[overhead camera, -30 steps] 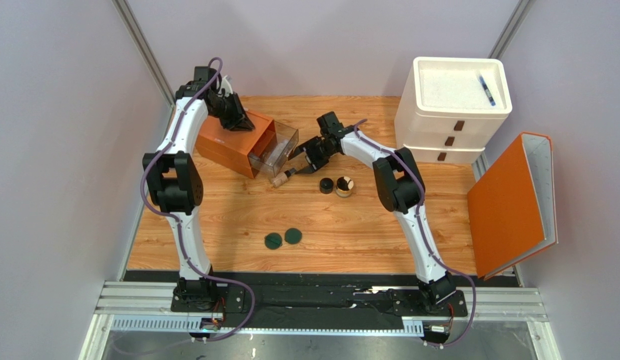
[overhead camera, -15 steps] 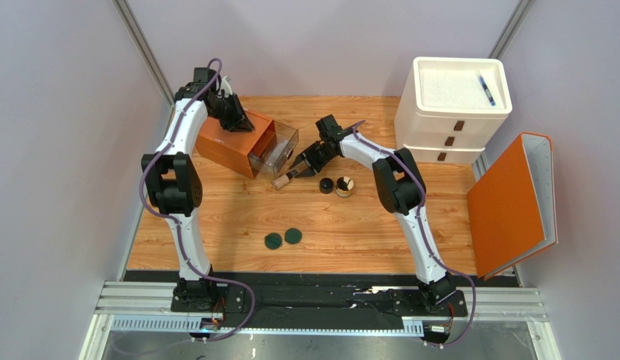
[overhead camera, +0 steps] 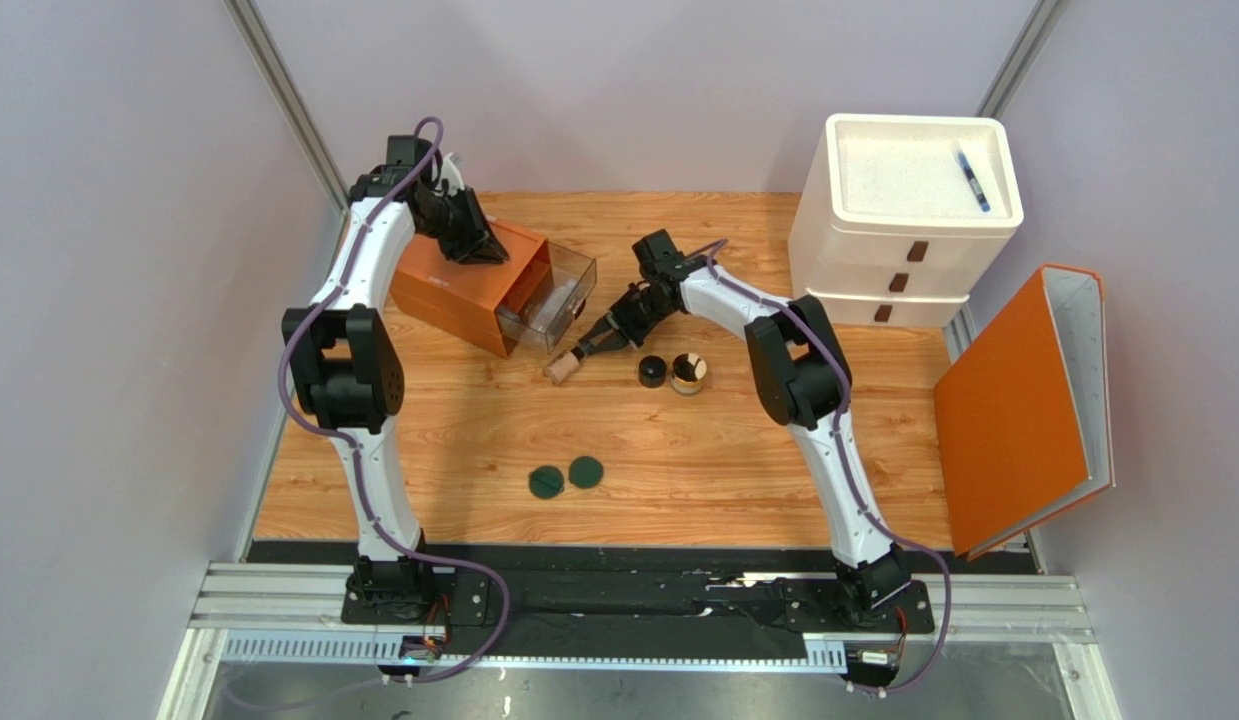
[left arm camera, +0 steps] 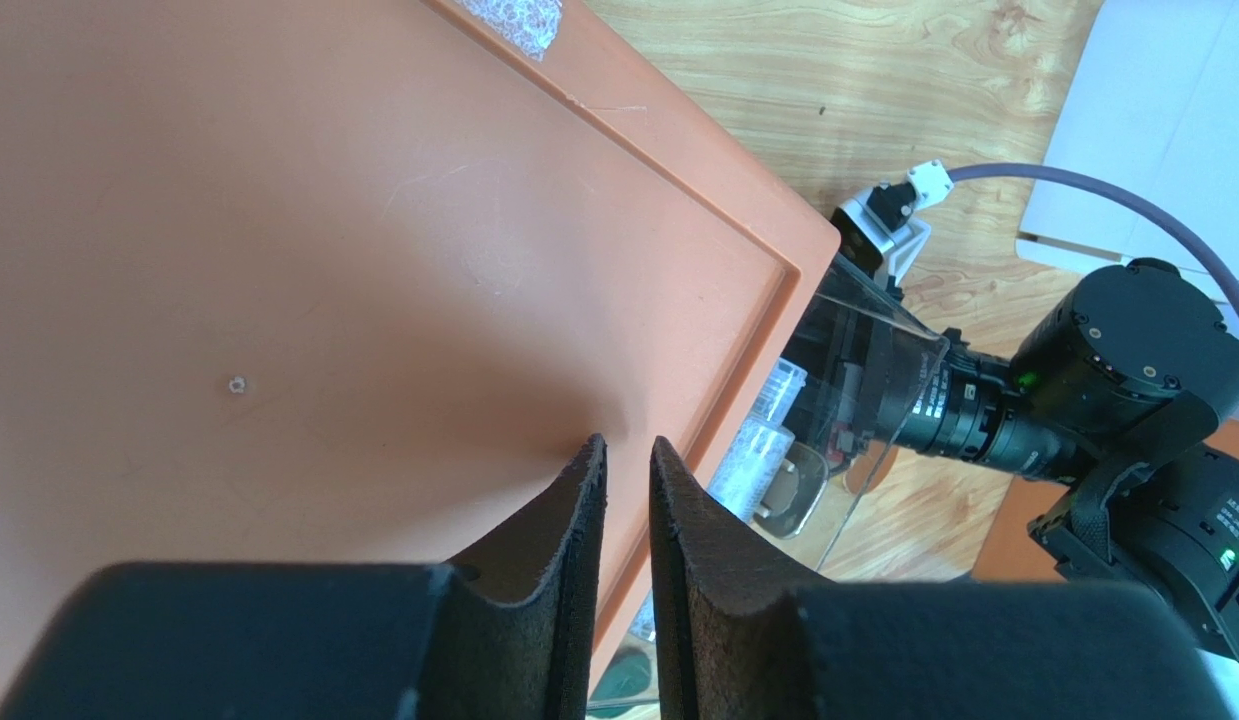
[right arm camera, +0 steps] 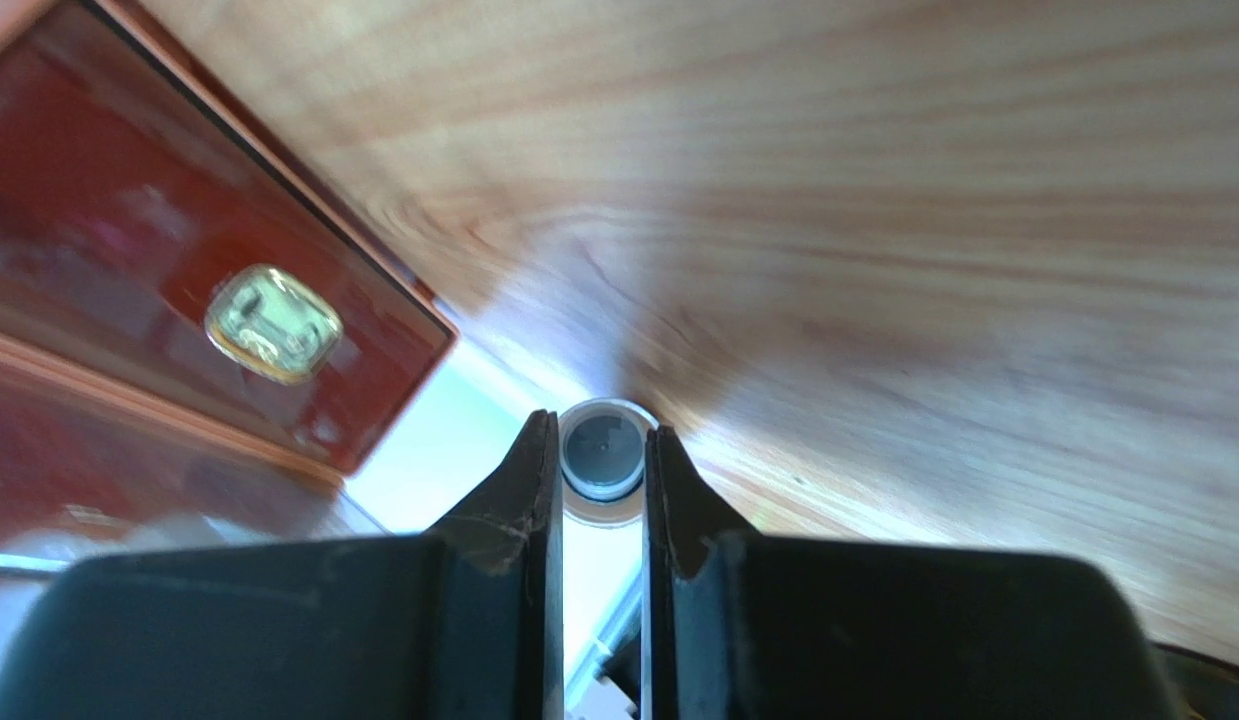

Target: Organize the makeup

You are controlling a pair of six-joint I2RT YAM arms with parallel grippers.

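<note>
Right hand (right arm camera: 598, 438) is pinching the bottle (right arm camera: 604, 459) by its cap end, probably for the drawer (overhead camera: 559, 294); left hand (left arm camera: 627, 453), nearly closed and empty, is seemingly bracing the box (left arm camera: 280, 270).

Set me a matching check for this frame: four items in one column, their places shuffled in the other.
Items:
1. blue pen
2. dark-green discs
3. beige bottle
4. left tool

Places:
A. on the bare table, nearest the arm bases
B. at the top of the orange box
C. on top of the white drawer unit
D. beside the clear drawer, between the fingers of the right tool

Pairs: 1-C, 2-A, 3-D, 4-B
</note>
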